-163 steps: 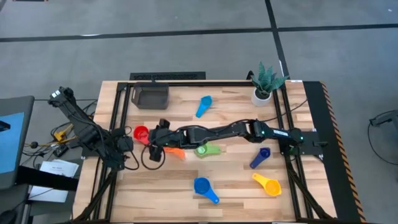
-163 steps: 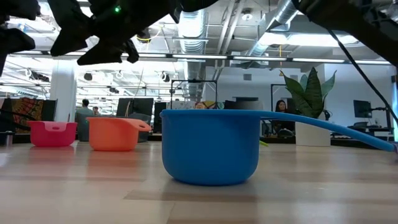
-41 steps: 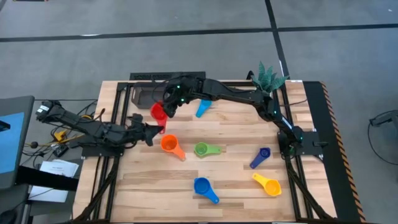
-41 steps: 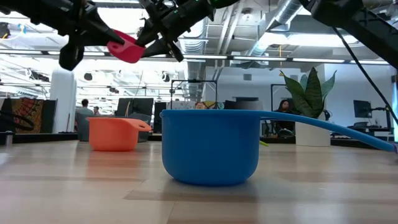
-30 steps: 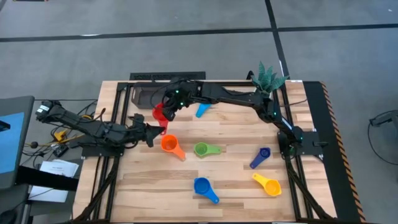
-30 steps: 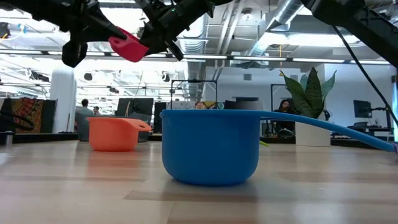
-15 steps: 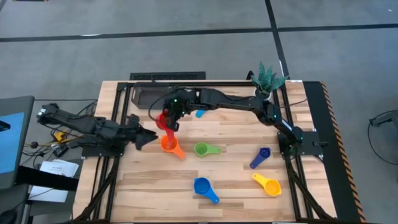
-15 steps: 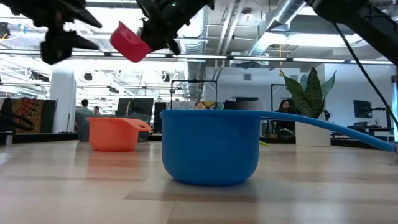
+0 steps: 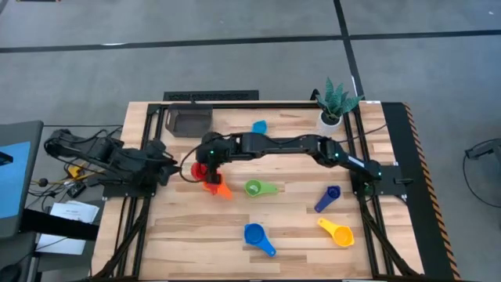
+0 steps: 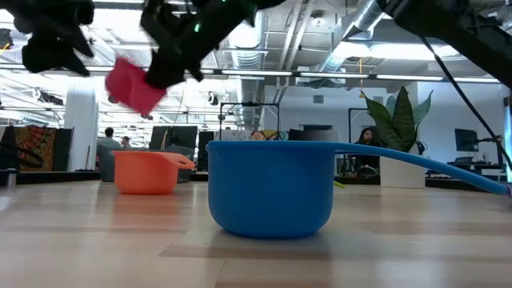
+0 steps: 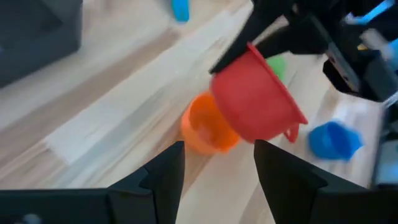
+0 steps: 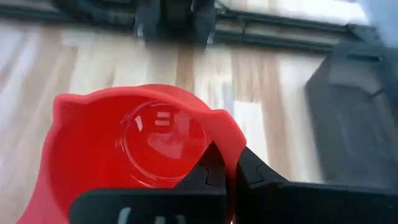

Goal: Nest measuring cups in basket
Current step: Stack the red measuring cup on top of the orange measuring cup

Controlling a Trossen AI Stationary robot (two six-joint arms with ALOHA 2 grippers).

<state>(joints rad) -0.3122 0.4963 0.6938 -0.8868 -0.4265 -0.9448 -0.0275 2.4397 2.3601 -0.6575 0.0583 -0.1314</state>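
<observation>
My right gripper [image 9: 207, 162] reaches across the table and is shut on the red measuring cup [image 9: 201, 171], which hangs in the air just above the orange cup [image 9: 214, 186]. In the low view the red cup [image 10: 134, 86] is tilted, above and to the left of the orange cup [image 10: 148, 172]. My left gripper [image 11: 217, 177] is open with nothing between its fingers, back at the table's left edge [image 9: 165, 163]. The dark basket [image 9: 190, 122] stands at the far left on its base. My right gripper holds the red cup by its wall at the rim [image 12: 229, 147], one finger inside the bowl and one outside. The cup is lifted clear of the table and tilted, and its open bowl [image 12: 149, 149] faces the wrist camera.
On the wood lie a light blue cup [image 9: 259, 126], a green one [image 9: 258, 188], a dark blue one [image 9: 328, 197], a yellow one [image 9: 337, 232] and a blue one [image 9: 257, 237]. A white plant pot [image 9: 330, 119] stands at the far right.
My right gripper has carried the red cup from beside the basket toward the near edge and downward, ending over the orange cup, and the cup has tipped further. My left gripper has drawn back toward the table's left edge.
</observation>
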